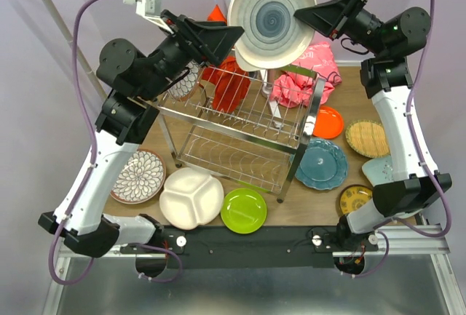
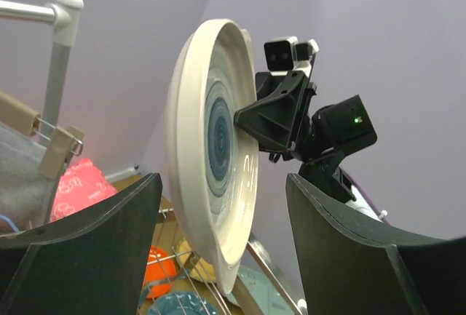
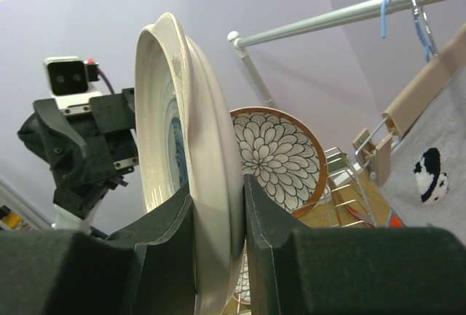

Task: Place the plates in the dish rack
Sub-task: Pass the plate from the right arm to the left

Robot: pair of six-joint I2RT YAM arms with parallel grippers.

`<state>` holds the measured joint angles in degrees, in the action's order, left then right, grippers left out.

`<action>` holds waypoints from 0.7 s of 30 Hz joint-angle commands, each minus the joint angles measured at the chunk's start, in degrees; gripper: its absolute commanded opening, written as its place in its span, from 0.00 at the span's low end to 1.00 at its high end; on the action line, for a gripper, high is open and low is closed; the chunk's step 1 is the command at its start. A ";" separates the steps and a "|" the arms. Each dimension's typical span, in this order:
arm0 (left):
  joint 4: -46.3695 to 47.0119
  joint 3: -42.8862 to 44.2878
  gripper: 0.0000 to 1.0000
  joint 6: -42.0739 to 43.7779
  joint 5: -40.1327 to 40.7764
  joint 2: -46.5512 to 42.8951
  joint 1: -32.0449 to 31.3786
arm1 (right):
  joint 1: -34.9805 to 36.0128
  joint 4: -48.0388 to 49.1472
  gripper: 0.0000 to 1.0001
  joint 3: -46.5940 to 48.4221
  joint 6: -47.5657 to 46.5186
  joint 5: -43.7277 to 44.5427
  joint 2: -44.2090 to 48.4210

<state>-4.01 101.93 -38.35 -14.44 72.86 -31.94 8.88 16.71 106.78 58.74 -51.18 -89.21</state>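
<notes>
We are looking at a cream plate (image 1: 273, 17) with blue-grey rings in its well, hanging on edge high above the dish rack (image 1: 312, 111). The right gripper (image 1: 300, 15) is clamping the plate's right rim, one finger pressing on each face, as the right wrist view is showing plainly. The left gripper (image 1: 237, 35) is standing released at the opposite rim. In the left wrist view its fingers (image 2: 109, 242) are spreading wide on either side of the plate without touching it.

Most of the other plates are lying flat on the wooden table (image 1: 349, 82) around the rack. A white floral plate (image 1: 138, 177), a white divided plate (image 1: 191, 197) and a lime green plate (image 1: 244, 209) are sitting at its near left. A teal plate (image 1: 321, 164) and an orange plate (image 1: 328, 121) are sitting to its right. A pink cloth (image 1: 309, 71) behind the rack is carrying pale print, too blurred for us to read.
</notes>
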 commanded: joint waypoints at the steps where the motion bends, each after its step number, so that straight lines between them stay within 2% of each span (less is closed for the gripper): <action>1: -5.12 2.92 0.78 -2.08 -5.25 1.49 0.30 | -0.36 9.30 0.01 -0.70 5.33 0.03 3.60; 3: -5.30 3.45 0.76 -2.95 -6.65 2.37 0.30 | -0.27 10.09 0.01 -1.22 5.77 -0.32 3.69; 8: -4.95 4.77 0.64 -4.45 -9.20 3.69 0.30 | -0.36 11.24 0.01 -2.98 6.30 -0.94 4.31; 15: -5.04 6.17 0.59 -5.51 -10.87 5.36 0.30 | -0.10 11.68 0.01 -4.04 5.77 -1.38 4.39; 21: -10.66 10.83 0.50 -3.76 -8.78 8.34 -0.05 | 0.34 11.42 0.00 -4.30 5.16 -1.64 3.96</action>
<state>-10.66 108.81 -43.07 -22.52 79.29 -31.73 8.88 23.51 102.13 62.35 -54.81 -87.53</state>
